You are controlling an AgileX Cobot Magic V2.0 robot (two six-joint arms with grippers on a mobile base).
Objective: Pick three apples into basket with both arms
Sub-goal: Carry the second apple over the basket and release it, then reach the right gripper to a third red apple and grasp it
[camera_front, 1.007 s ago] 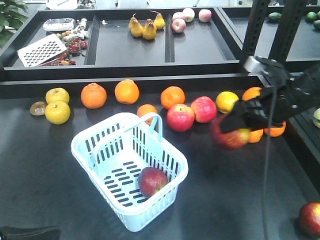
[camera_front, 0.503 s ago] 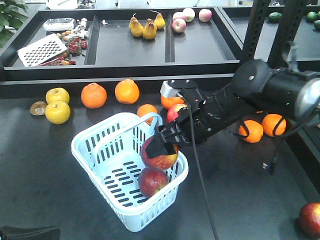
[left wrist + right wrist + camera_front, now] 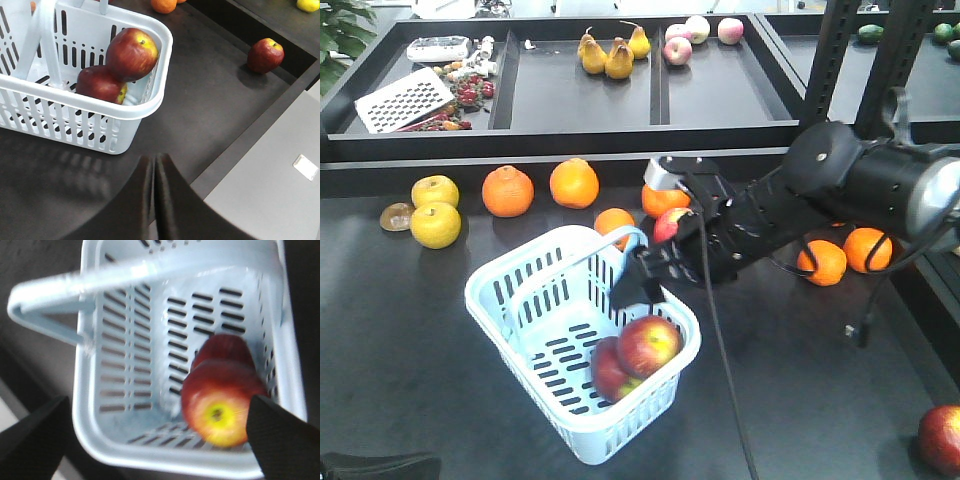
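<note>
The pale blue basket [image 3: 485, 290] stands left of centre on the dark table. Two dark red apples lie in its near right corner, one [image 3: 648, 345] resting on the other [image 3: 607, 370]. My right gripper [image 3: 638, 287] hangs open just above them. In the right wrist view its fingers [image 3: 280, 435] stand wide apart over the upper apple [image 3: 220, 407], not touching it. The third apple [image 3: 941, 437] lies alone at the table's near right corner. My left gripper [image 3: 154, 167] is shut and empty, near the table's front edge, short of the basket [image 3: 150, 107].
Oranges [image 3: 508, 191], two yellow apples [image 3: 435, 224] and a brighter red apple [image 3: 670, 225] line the back of the table. Trays behind hold pears [image 3: 605, 55] and a grater [image 3: 403, 99]. Black frame posts [image 3: 830, 70] rise at the right.
The right arm carried an apple from the right to above the basket and let it go. The apple now rests on the first one, and the gripper stands open above it.
</note>
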